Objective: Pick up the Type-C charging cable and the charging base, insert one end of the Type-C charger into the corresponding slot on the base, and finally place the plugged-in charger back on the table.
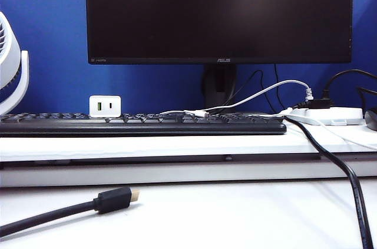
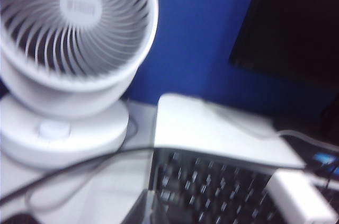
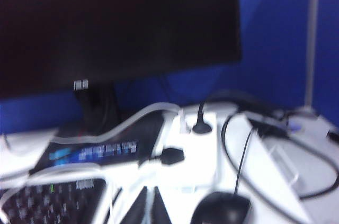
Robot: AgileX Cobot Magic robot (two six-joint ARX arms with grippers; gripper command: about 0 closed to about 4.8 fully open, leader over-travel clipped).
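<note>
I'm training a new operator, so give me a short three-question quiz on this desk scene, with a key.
1. True or false: the charging base stands on the raised shelf behind the keyboard.
2. What lies on the lower table, front left? A black gold-tipped cable; B mouse; C fan.
3. Fill in: the left pincer and right pincer, each near the keyboard, are both ____.
Key: 1 false; 2 A; 3 shut.

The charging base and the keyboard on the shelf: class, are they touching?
Yes. In the exterior view the charging base stands on the keyboard, with its foot on the keys.
</note>
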